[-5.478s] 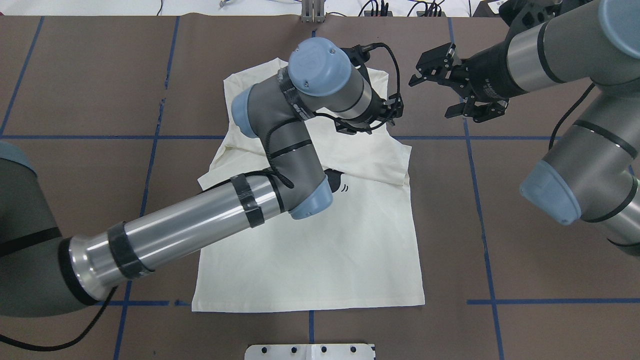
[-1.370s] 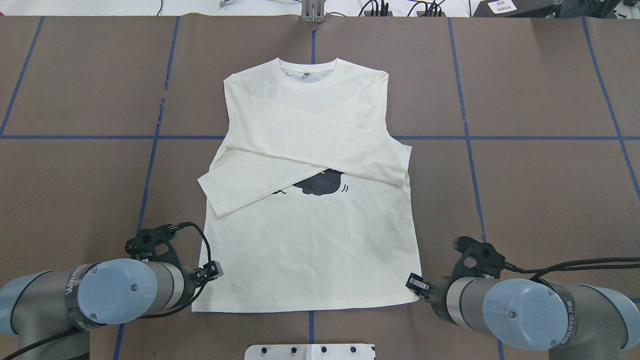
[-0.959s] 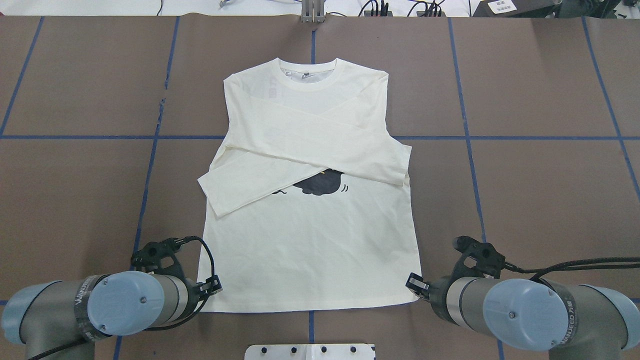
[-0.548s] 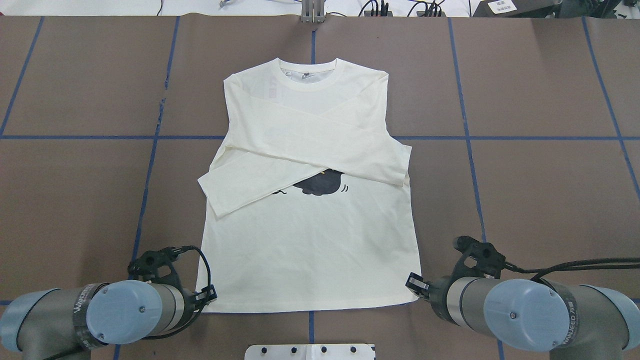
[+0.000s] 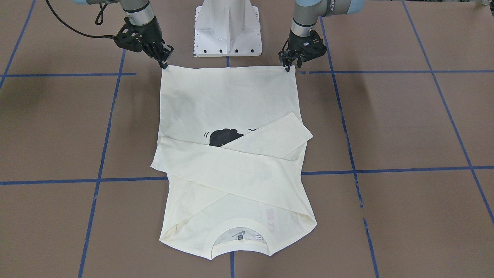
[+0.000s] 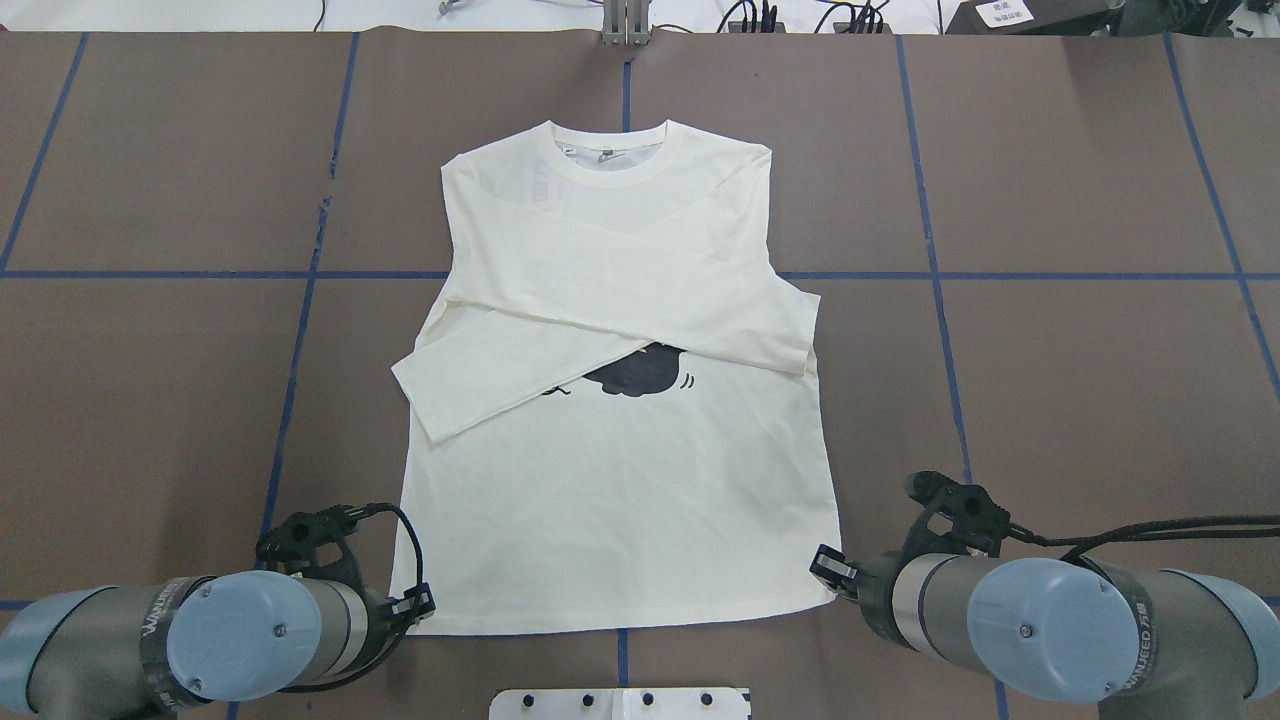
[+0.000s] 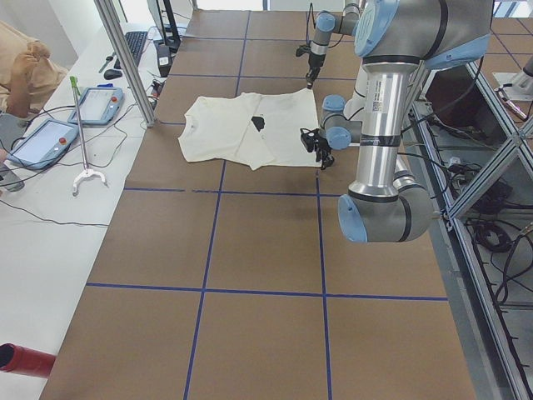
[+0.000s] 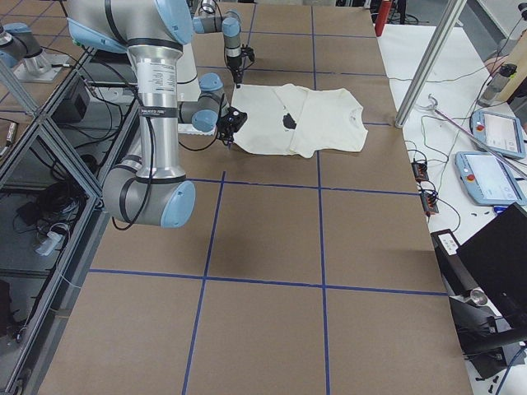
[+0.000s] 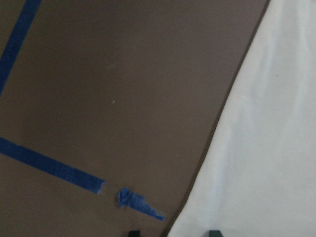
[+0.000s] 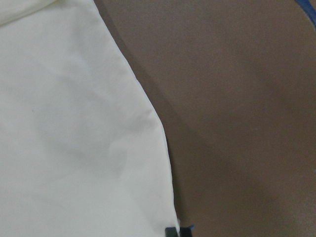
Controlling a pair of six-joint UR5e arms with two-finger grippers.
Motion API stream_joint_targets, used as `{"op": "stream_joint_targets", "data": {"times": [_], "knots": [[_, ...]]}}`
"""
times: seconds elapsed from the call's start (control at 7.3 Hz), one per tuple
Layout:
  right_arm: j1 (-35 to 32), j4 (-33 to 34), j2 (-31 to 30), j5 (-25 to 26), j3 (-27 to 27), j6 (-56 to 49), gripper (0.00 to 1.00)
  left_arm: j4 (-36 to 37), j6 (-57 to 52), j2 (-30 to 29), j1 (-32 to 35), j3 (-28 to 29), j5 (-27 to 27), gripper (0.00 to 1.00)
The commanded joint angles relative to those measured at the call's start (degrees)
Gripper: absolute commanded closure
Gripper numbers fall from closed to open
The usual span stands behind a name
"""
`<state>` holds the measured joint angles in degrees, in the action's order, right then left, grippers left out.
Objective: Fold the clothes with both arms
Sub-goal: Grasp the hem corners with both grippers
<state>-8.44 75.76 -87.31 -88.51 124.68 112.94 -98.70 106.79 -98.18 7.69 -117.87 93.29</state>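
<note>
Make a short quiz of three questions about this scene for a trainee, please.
1. True or false: both sleeves lie crossed over the front of the shirt.
2. The left tool and the right tool are at the shirt's: A) shoulders, B) hem corners, C) cuffs.
3. Which part of the shirt lies farthest from the robot?
Key: 1 true; 2 B; 3 the collar.
</note>
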Motion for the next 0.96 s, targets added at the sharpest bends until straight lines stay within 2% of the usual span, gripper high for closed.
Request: {"op": "stream_joint_targets", "data": {"times": [0.0,0.14,0.27,0.41,0.82], "knots": [[0.0,0.0,0.0,0.0,0.0,0.0,1.00,0.0,0.0,0.0,0.0,-0.2,0.1,0.46],[0.0,0.0,0.1,0.0,0.0,0.0,1.00,0.0,0.1,0.0,-0.1,-0.1,0.1,0.53],[0.0,0.0,0.1,0.0,0.0,0.0,1.00,0.0,0.3,0.0,-0.3,-0.1,0.1,0.70],[0.0,0.0,0.2,0.0,0.0,0.0,1.00,0.0,2.9,0.0,-1.0,0.0,0.1,0.98],[-0.1,0.0,0.3,0.0,0.4,0.0,1.00,0.2,3.6,0.1,-1.4,-0.9,0.1,1.00]]}}
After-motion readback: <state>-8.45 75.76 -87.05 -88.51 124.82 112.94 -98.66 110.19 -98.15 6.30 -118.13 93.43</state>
